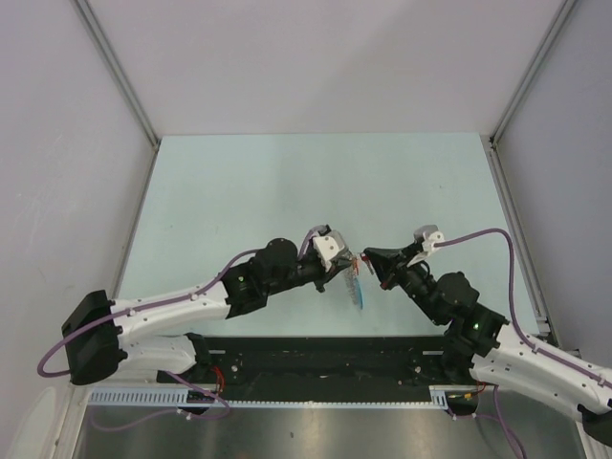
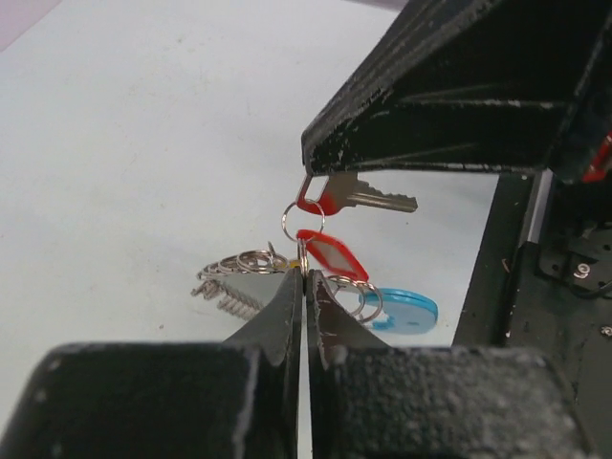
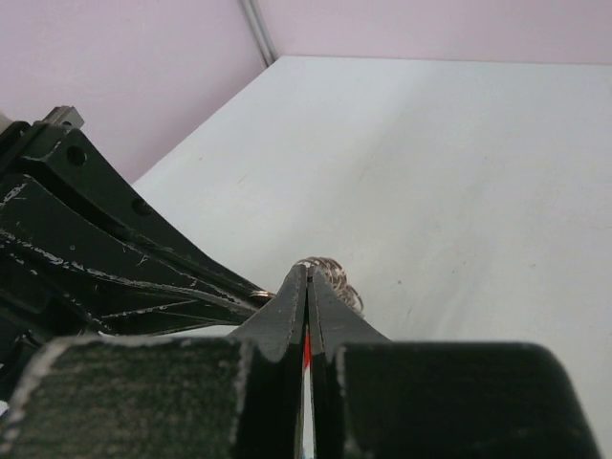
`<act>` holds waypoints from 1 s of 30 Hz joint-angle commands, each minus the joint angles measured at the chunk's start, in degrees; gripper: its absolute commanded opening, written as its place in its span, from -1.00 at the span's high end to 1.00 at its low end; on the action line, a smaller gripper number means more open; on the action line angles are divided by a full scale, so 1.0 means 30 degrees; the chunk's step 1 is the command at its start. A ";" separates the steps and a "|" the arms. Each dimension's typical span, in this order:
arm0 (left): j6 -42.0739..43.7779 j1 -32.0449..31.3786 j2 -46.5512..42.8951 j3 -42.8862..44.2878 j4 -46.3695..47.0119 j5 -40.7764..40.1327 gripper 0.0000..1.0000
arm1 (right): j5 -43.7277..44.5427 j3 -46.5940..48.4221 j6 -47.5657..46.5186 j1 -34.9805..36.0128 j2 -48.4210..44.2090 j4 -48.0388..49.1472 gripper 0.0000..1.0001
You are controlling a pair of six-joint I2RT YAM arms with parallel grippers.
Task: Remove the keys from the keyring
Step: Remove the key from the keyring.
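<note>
A small key (image 2: 359, 196) with a red head and silver blade hangs above the table, its head pinched in my shut right gripper (image 2: 320, 170). A small ring (image 2: 302, 220) runs down from the key head to my left gripper (image 2: 304, 275), which is shut on it. The rest of the keyring (image 2: 239, 263), a bunch of silvery rings, hangs to the left, with a red tag (image 2: 330, 253) and a blue tag (image 2: 406, 311) to the right. In the right wrist view a red sliver (image 3: 307, 349) shows between the shut jaws. From above, both grippers meet tip to tip near the table's front middle (image 1: 359, 260).
The pale table (image 1: 287, 191) stretches away behind the grippers, bounded by metal frame posts (image 1: 120, 72) and grey walls. A black base rail (image 1: 316, 359) runs along the near edge just below the hanging blue tag (image 1: 356, 292).
</note>
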 commanded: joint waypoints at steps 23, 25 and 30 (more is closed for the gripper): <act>-0.1865 0.3745 -0.3559 -0.3443 0.8625 1.0001 0.99 | -0.9050 -0.1587 0.2839 -0.2384 -0.0900 0.3302 1.00; -0.2507 0.4185 -0.3618 -0.3384 0.8798 1.1022 0.99 | -0.8991 -0.1792 0.2986 -0.2501 -0.1076 0.3364 1.00; -0.2863 0.4858 -0.3677 -0.3092 0.8596 1.3369 0.99 | -0.8960 -0.1765 0.2608 -0.2648 -0.1982 0.2515 0.66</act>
